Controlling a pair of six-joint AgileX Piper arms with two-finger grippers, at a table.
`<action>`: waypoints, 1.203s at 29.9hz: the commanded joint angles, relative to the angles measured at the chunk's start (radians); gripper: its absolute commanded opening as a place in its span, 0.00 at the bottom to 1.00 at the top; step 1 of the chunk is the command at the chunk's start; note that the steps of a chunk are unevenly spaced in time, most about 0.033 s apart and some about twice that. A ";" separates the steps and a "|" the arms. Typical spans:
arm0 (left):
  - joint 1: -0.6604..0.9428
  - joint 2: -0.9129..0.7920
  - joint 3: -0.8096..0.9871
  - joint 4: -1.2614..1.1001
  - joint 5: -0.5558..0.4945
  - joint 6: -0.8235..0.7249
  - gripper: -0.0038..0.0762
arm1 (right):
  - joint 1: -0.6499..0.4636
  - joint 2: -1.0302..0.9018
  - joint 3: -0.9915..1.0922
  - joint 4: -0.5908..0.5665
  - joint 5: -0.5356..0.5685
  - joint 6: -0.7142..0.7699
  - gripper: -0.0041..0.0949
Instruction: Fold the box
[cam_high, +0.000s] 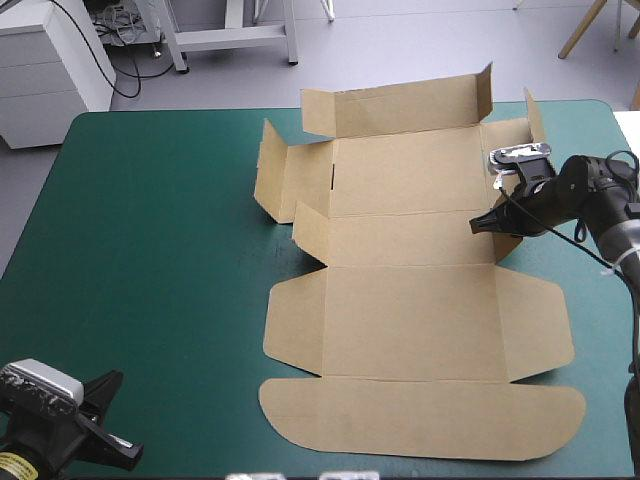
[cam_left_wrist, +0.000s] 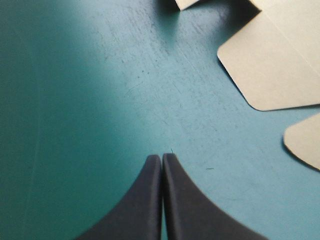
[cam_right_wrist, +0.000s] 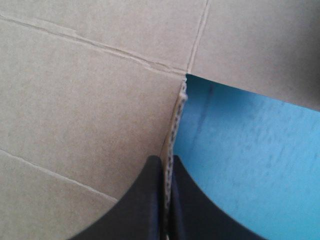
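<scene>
Brown board makes up the box (cam_high: 410, 320), a cut sheet lying mostly flat on the right half of the table (cam_high: 150, 250) in the high view. Its rounded lid flap lies toward the near edge, while the far wall and the small flaps at its left and right ends stand up. The right gripper (cam_high: 484, 224) reaches in from the right side and sits at the sheet's right edge, beside a raised flap. The left gripper (cam_high: 105, 415) is at the near left corner, well apart from the box. From the left wrist, the two black fingers (cam_left_wrist: 145, 200) are pressed together in a point over the bare teal-green cover (cam_left_wrist: 90, 100), holding nothing. Rounded corners of the box's flaps lie ahead and off to one side, not touching them. From the right wrist, the black fingers (cam_right_wrist: 145, 200) are clamped on the box. The ribbed cut edge of a panel runs up between them, with creased brown board on one side and teal-green cover on the other.
</scene>
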 joint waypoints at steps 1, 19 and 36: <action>-0.002 0.058 -0.060 -0.016 -0.085 -0.004 0.04 | -0.005 -0.020 -0.040 0.061 -0.109 -0.190 0.02; -0.002 0.158 -0.148 -0.074 -0.097 -0.001 0.04 | 0.262 0.228 -0.285 0.011 -0.336 -0.669 0.02; -0.002 0.158 -0.148 -0.070 -0.102 -0.001 0.04 | 0.476 0.305 -0.388 0.070 -0.320 -1.123 0.02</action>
